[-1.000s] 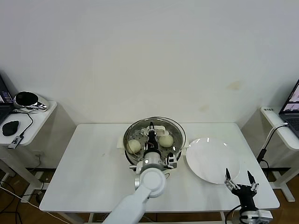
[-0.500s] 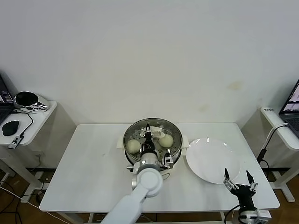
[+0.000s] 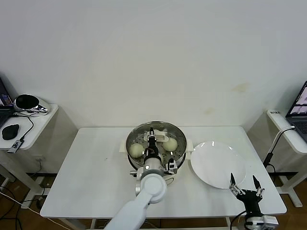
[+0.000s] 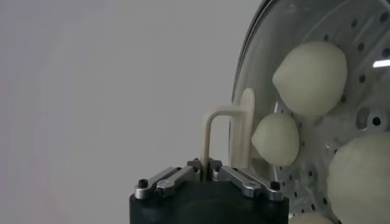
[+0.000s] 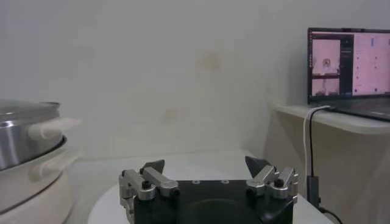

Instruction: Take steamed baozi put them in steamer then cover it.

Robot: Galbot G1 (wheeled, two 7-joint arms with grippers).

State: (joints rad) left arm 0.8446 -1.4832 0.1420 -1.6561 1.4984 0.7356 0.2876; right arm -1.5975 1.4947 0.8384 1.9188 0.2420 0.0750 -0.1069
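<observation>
The steamer (image 3: 184, 148) stands at the table's middle, with its clear glass cover (image 3: 144, 139) over it. Baozi show through the glass: one on the left (image 3: 136, 150), one on the right (image 3: 171, 143). My left gripper (image 3: 152, 138) is above the pot, shut on the cover's cream handle (image 4: 228, 131). In the left wrist view my left gripper (image 4: 207, 165) pinches the handle's thin bar, and three baozi (image 4: 311, 76) lie on the perforated tray behind the glass (image 4: 262, 36). My right gripper (image 3: 244, 184) is open and empty at the table's front right; it also shows in the right wrist view (image 5: 207, 167).
A flat white plate (image 3: 218, 164) lies right of the steamer, just ahead of my right gripper. The steamer's side and handle show in the right wrist view (image 5: 24, 140). Side tables stand at the left (image 3: 29, 127) and the right (image 3: 288, 129), and a laptop (image 5: 347, 64) is on the right one.
My left gripper has lowered the cover and brought it in line with the steamer's rim. The right arm has hardly moved.
</observation>
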